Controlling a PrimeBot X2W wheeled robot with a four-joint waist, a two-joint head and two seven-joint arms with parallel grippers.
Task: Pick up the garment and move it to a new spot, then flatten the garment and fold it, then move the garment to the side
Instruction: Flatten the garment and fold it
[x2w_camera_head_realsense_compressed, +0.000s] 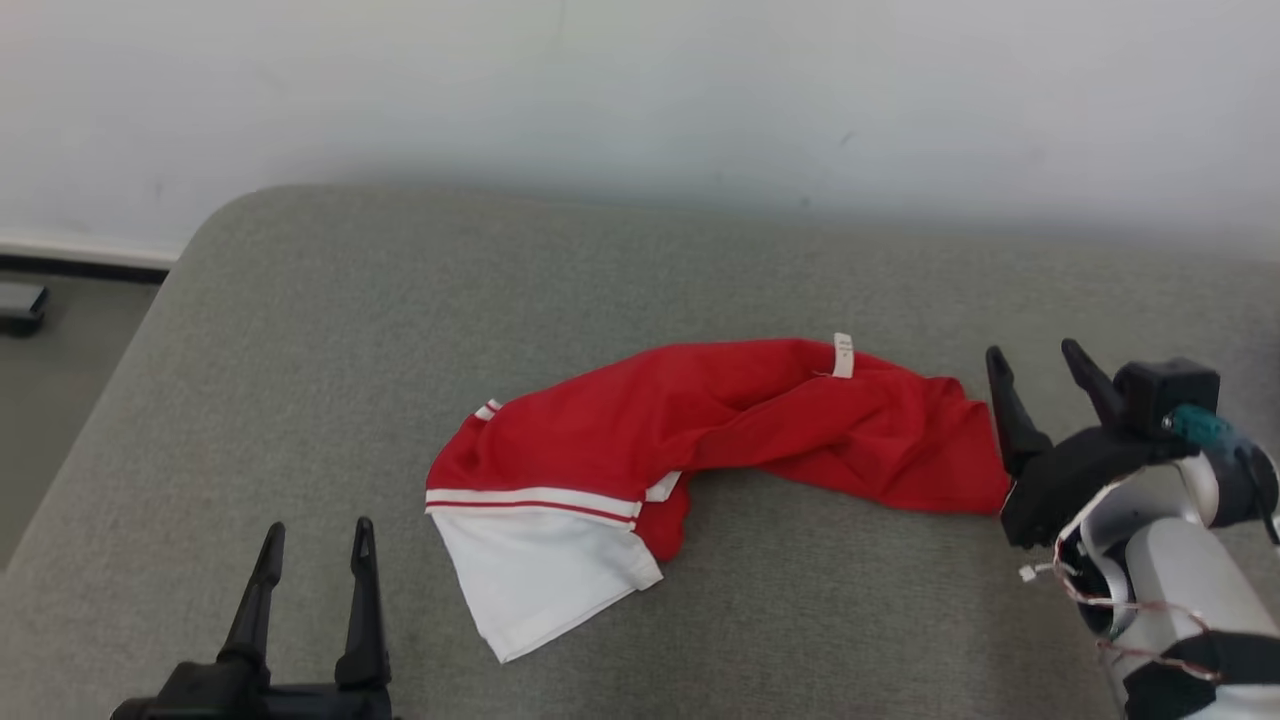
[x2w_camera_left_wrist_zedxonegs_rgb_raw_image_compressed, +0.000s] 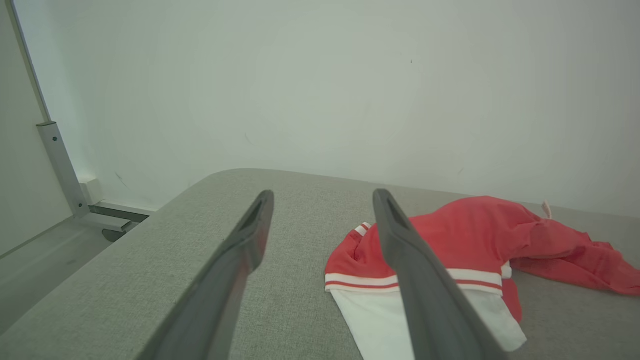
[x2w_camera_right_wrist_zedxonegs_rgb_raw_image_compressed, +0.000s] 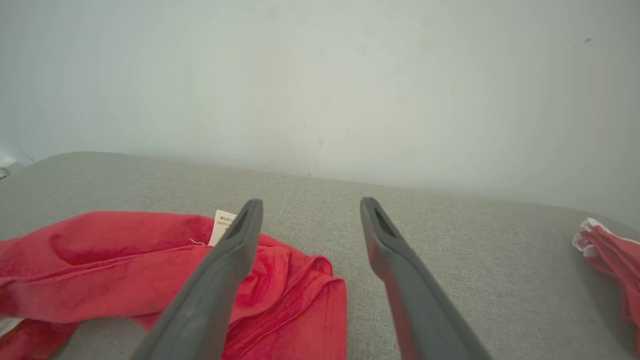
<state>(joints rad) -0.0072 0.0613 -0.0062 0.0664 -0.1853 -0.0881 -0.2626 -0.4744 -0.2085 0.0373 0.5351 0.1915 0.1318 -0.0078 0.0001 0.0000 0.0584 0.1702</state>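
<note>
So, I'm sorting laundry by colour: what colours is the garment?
The garment is red, with a white end edged by stripes; head view best.

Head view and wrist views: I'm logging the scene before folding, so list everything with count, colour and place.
Crumpled red jersey garment with white striped panel: one, red and white, mid-pad.
Small fabric label: one, white, on the garment's far edge.
Padded grey fabric surface: one, grey, under the garment.
Bunched red-and-white cloth: one, on the pad, right wrist view's right edge.
Plain wall: one, white, behind the pad.
Metal post: one, grey, by the wall, left of the pad.
Small dark object: one, black, off the pad's left edge.
Left pincer: one, black, open, left of the garment.
Right pincer: one, black, open, by the garment's right end.
</note>
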